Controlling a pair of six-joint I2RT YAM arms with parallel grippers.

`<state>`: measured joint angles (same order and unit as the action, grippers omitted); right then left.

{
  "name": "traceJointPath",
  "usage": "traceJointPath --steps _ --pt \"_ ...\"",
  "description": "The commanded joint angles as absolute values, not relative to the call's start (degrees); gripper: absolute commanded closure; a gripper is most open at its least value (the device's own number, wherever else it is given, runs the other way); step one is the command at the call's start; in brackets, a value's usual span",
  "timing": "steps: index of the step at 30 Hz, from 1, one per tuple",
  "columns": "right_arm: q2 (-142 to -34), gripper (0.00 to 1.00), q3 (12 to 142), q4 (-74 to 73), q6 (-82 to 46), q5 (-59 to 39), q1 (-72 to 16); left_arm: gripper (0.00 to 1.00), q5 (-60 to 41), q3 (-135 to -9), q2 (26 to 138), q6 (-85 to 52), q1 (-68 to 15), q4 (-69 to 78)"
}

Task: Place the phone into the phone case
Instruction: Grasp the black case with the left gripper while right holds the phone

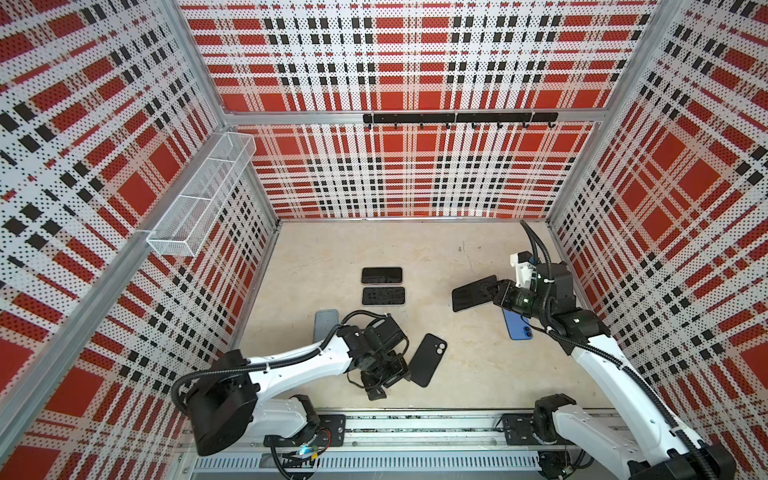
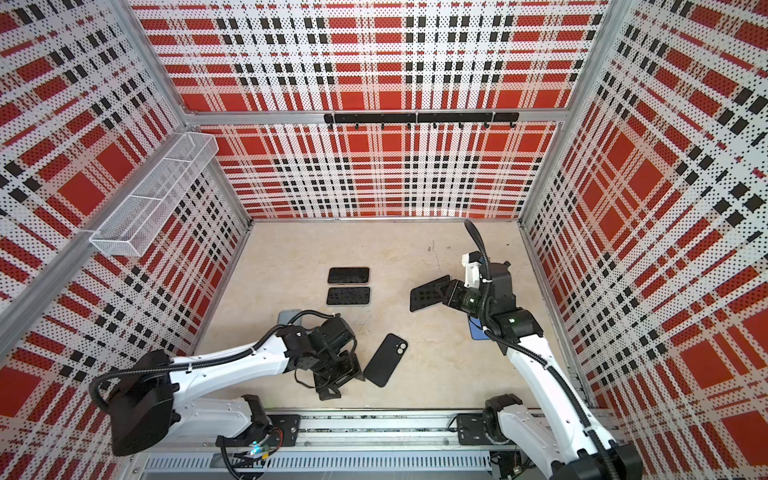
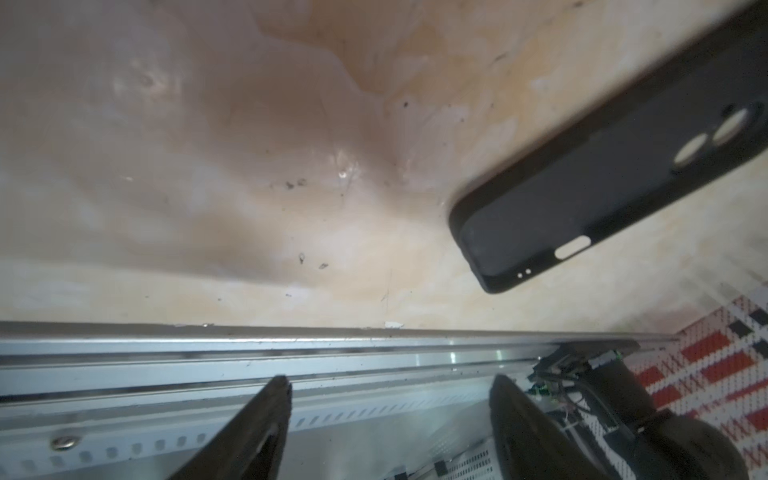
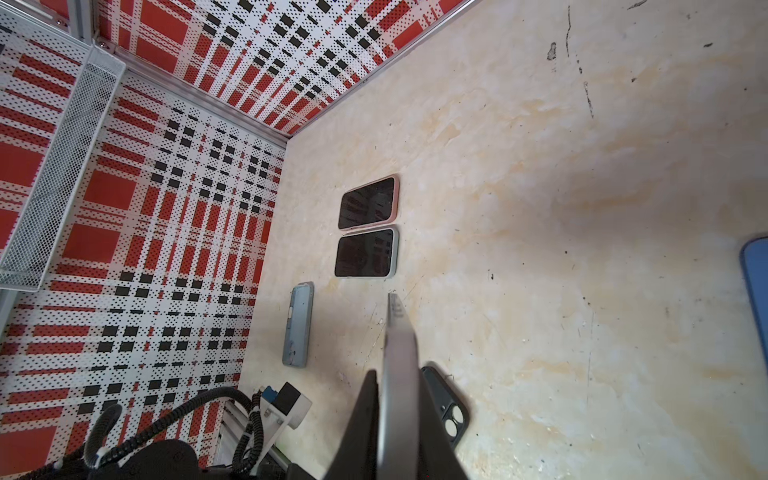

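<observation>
The right gripper (image 1: 492,291) has its fingers (image 4: 365,424) pinching a dark slate-grey slab phone (image 1: 471,293) by one end. The phone is tilted over the right half of the beige marbled counter (image 1: 332,249). In the right wrist view it shows edge-on as a thin grey strip (image 4: 401,374) clamped between the two pads.

The matte black soft phone case (image 1: 428,359) lies flat near the front edge of the counter, about midway along it, hollow side up. Its twin camera cut-outs are at the end farther from that edge. It shows in both top views.

The left gripper (image 3: 390,399) sits just beside the case, on the side toward the left edge. Its fingers (image 3: 270,415) are spread with nothing between them, and the case (image 3: 602,174) lies off to one side of them.

Two black-screened phones, one pink-rimmed (image 4: 369,203) and one pale-rimmed (image 4: 365,252), lie side by side near the counter's middle. A grey-blue case (image 1: 325,322) lies toward the left edge. A bright blue phone (image 1: 516,326) lies back up beneath the right arm.
</observation>
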<state>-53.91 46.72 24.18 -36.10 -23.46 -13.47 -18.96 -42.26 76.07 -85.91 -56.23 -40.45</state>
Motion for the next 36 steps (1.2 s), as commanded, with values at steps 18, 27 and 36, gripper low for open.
traceJointPath --steps 18,27,36 --pt "-45.7 1.0 46.7 20.0 -32.7 -24.4 -13.6 0.59 -3.0 -45.5 90.8 -114.6 -65.3 -24.6" --pt "-43.5 1.0 47.8 22.7 -32.2 -23.3 -13.6 0.95 -4.1 -47.6 92.8 -104.6 -60.0 -29.0" --pt "-42.8 1.0 51.2 30.5 -30.0 -24.9 -13.6 1.0 -0.7 -68.0 98.2 -48.7 -45.1 -55.0"
